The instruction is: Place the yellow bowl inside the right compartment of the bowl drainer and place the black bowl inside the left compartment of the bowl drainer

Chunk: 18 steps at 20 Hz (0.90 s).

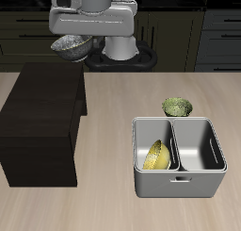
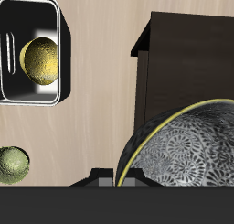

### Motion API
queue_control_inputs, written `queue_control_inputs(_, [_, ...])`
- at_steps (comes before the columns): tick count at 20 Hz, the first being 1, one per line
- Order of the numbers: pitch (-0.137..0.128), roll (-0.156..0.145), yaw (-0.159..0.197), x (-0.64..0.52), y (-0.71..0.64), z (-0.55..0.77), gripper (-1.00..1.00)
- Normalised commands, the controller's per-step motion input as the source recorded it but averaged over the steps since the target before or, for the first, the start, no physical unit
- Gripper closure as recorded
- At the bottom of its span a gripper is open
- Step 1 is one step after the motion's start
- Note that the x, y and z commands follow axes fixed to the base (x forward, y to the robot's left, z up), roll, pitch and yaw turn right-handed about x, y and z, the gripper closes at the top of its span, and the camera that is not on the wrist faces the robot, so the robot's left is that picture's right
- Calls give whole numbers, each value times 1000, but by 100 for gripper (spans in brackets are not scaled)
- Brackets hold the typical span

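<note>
Yellow bowl (image 1: 157, 156) in bowl drainer (image 1: 179, 185) | pincer (image 1: 72, 48) grips black bowl (image 2: 187, 147)

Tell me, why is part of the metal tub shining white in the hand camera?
Wrist view: glare whitens the bowl drainer's wall beside the yellow bowl. Exterior view: the drainer looks grey, with soft shadow inside its wells and a little blur throughout.

Light wooden table (image 1: 104, 202), its grain running across the surface; a tall dark brown box-shaped cabinet (image 1: 42, 126) standing on it, well back from the front edge, with a lower step at its rear; a small olive-green bowl (image 1: 177, 107) upright on the table, farther back; dark kitchen cabinets (image 1: 221, 32) line the far wall.
</note>
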Motion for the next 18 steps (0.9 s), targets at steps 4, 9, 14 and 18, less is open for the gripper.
queue_control_inputs(4, [-4, 10, 38, 222, 403, 54, 100])
queue_control_inputs(9, [-24, -31, 13, 378, 441, 19, 100])
queue_control_inputs(14, [2, 9, 25, 276, 415, -64, 100])
queue_control_inputs(18, [33, 46, -12, 294, 532, -78, 100])
